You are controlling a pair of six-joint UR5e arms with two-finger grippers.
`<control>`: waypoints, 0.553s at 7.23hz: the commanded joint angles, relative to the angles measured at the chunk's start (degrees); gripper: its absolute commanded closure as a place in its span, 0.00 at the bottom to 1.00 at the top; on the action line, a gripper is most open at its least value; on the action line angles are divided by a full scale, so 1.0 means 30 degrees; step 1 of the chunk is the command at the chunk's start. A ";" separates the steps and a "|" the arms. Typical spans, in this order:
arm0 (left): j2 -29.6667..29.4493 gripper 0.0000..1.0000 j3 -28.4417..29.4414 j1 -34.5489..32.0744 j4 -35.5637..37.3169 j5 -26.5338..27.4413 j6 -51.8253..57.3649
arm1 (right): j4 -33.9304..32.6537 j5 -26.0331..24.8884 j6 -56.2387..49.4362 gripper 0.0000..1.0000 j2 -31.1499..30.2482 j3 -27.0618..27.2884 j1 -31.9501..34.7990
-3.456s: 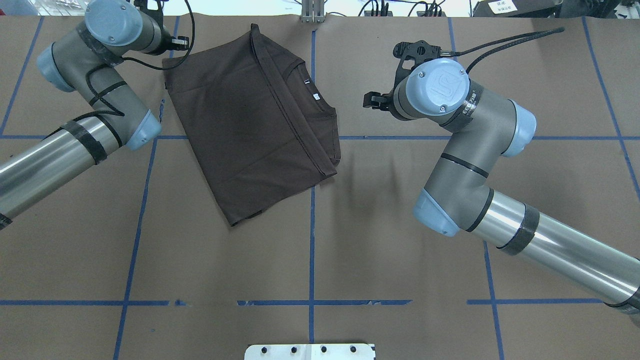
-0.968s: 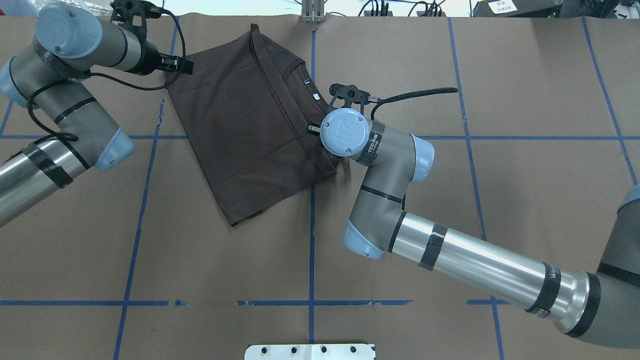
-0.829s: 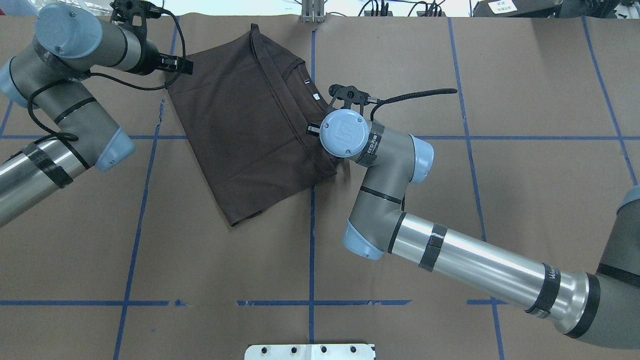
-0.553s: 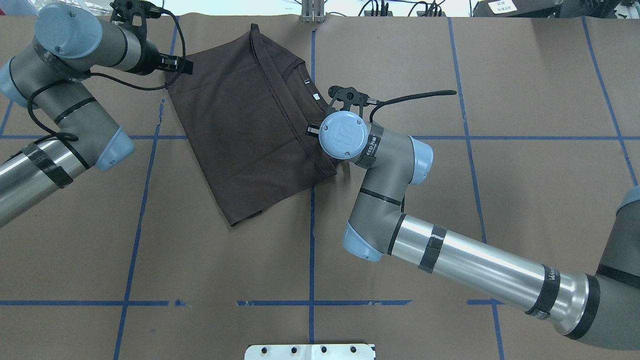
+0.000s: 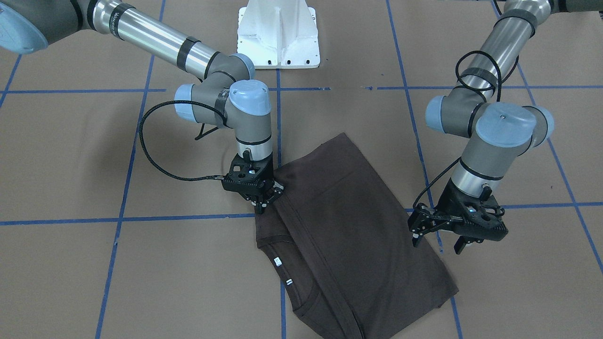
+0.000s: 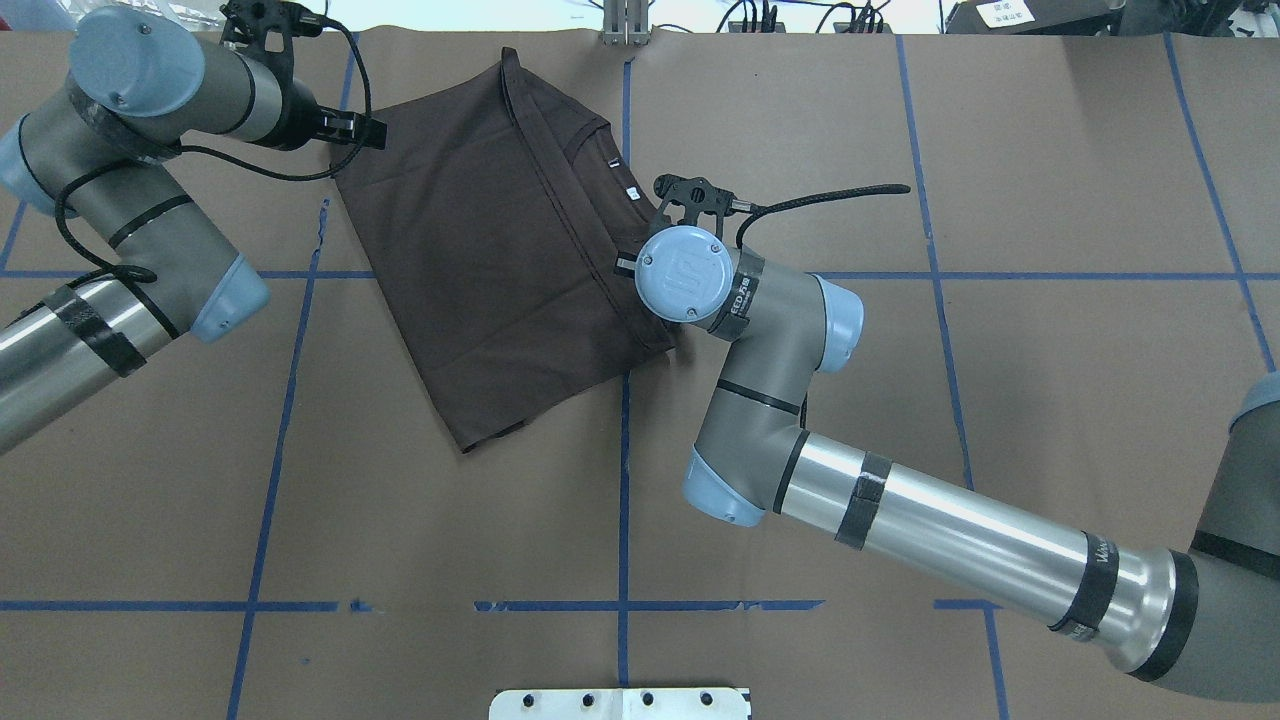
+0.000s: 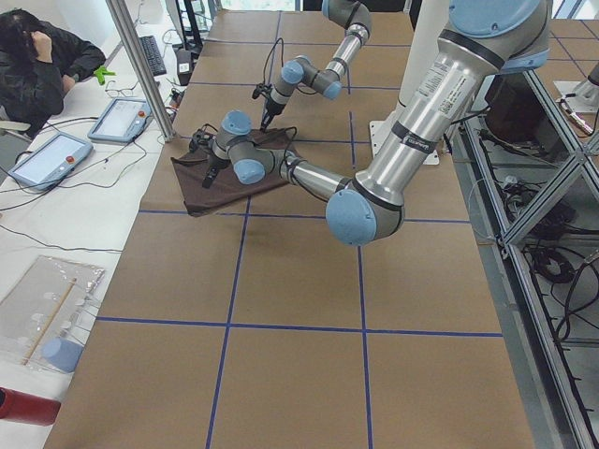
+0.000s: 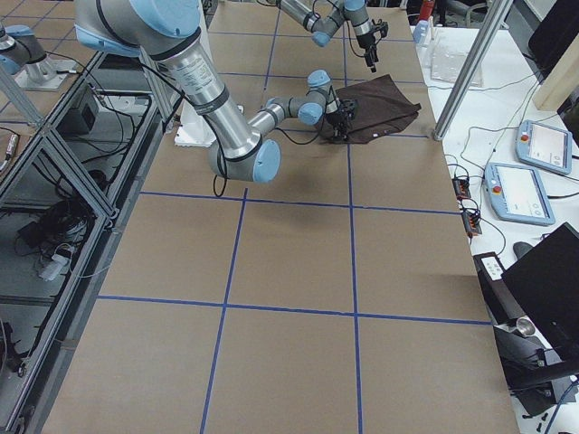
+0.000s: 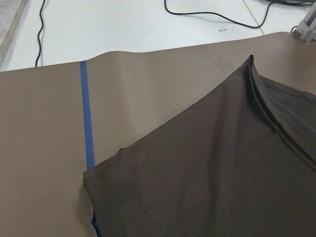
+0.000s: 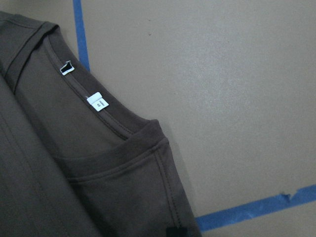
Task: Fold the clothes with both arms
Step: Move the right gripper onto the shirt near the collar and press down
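T-shirt (image 6: pixel 500 260) lies part-folded on the table (image 6: pixel 950 420), far centre, long axis skewed to the blue grid. Shoulder edge beside the collar faces the right gripper (image 5: pixel 260 203): tips down on that edge, fingers close together, pinch not confirmable. Left gripper (image 5: pixel 437 241) is spread wide, empty, by the opposite plain corner. The right is nearer, so I'd judge it leads the next fold.
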 commanded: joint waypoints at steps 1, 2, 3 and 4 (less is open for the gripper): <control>0.0000 0.00 -0.0025 0.0000 0.0013 0.0000 0.0000 | -0.0342 0.0029 -0.0150 1.00 -0.0036 0.0121 -0.0002; 0.0000 0.00 -0.0025 0.0029 0.0013 0.0000 0.0000 | -0.0635 0.0029 -0.0383 1.00 -0.0037 0.0267 -0.0002; 0.0000 0.00 -0.0025 0.0029 0.0013 0.0000 0.0000 | -0.0667 0.0000 -0.1545 0.51 -0.0037 0.0239 -0.0002; 0.0000 0.00 -0.0025 0.0029 0.0013 0.0000 0.0000 | -0.0696 0.0000 -0.1731 0.44 -0.0037 0.0239 -0.0002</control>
